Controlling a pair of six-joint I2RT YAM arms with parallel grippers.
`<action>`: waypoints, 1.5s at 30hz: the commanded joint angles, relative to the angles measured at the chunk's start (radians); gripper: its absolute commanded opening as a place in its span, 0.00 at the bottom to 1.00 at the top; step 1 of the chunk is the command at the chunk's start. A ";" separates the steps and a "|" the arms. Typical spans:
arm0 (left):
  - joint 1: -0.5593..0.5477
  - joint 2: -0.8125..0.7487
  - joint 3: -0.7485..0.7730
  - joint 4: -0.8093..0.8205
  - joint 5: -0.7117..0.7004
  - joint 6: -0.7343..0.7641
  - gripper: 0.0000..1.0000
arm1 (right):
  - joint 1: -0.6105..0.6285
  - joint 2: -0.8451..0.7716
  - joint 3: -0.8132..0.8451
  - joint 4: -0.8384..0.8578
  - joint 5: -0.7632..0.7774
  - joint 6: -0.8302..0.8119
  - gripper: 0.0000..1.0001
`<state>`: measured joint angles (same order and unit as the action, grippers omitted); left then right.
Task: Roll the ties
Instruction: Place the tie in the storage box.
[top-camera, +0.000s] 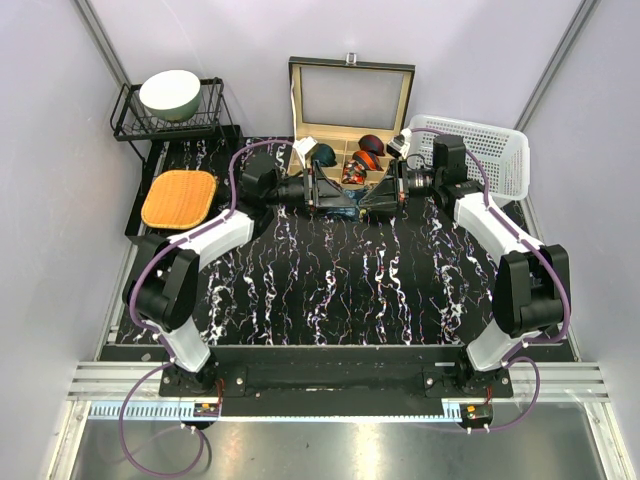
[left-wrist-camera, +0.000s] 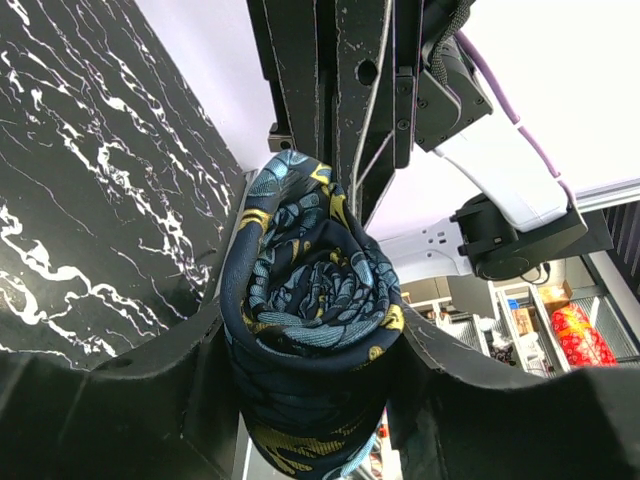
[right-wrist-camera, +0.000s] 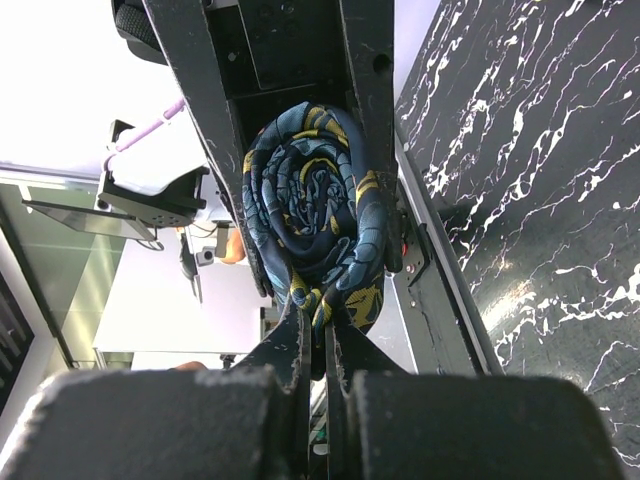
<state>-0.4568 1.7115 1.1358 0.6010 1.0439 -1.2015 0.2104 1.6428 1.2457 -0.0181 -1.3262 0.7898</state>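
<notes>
Left wrist view: nearest us, the left tool (left-wrist-camera: 310, 345) has its fingers (left-wrist-camera: 130, 400) touching both sides of the coiled navy tie (left-wrist-camera: 310, 260). Right wrist view: the right tool (right-wrist-camera: 322, 350) is pressed together, pinching the tie's tail end. Top view: both tools meet at the coil over the far tabletop (top-camera: 330, 290), near the open box (top-camera: 350, 70).

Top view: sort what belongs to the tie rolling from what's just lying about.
In the job:
navy tie, coiled
left gripper, around the coil
right gripper, pinching its end
tie box
rolled ties inside it

Lying about:
bowl
wire rack
orange mat
white basket
</notes>
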 joint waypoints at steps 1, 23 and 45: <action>-0.006 -0.023 0.030 0.024 -0.048 0.025 0.02 | 0.015 -0.037 0.000 0.033 -0.005 0.000 0.01; 0.102 0.278 0.726 -1.058 -0.387 0.856 0.00 | -0.241 0.018 0.219 -0.552 0.211 -0.463 1.00; 0.175 0.807 1.219 -1.029 -0.481 0.918 0.00 | -0.246 -0.037 0.182 -0.763 0.447 -0.644 1.00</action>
<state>-0.2909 2.4840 2.2978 -0.4683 0.6086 -0.3157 -0.0292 1.6539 1.4303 -0.7616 -0.8989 0.1783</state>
